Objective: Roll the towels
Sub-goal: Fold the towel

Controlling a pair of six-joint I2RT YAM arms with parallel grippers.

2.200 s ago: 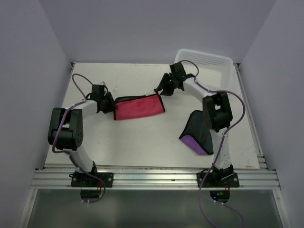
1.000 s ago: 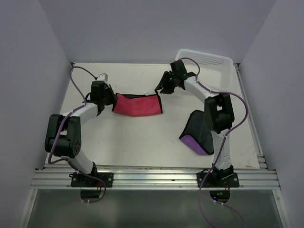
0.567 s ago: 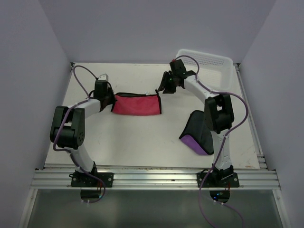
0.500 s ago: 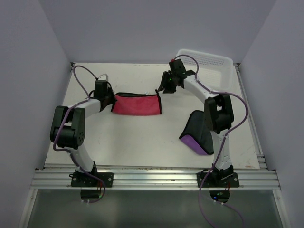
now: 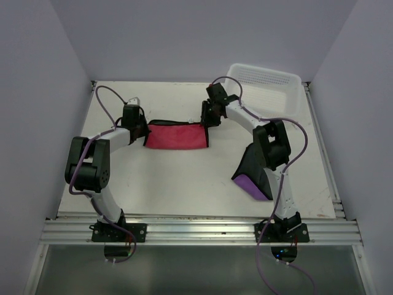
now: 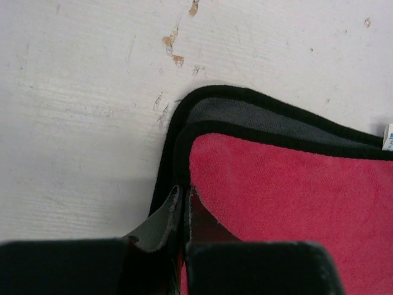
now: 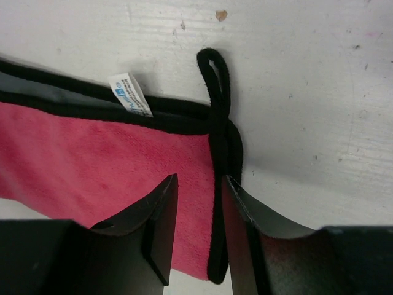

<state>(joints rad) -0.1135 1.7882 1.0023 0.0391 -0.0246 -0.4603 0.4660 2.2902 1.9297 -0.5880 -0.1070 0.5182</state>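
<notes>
Setup step: left fingers [image 6: 183, 212] pinch the folded pink-red, black-edged towel [image 5: 177, 136]; right fingers [image 7: 198, 215] open, straddling its edge. Next, probably clamp and roll.

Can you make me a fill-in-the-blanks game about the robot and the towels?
1. The left hand is shut on the ____ folded towel.
2. The white perforated plastic basket sits in the far ____ corner of the table.
3. The purple towel lies beside the ____ arm.

Missing words: pink-red; right; right
</notes>
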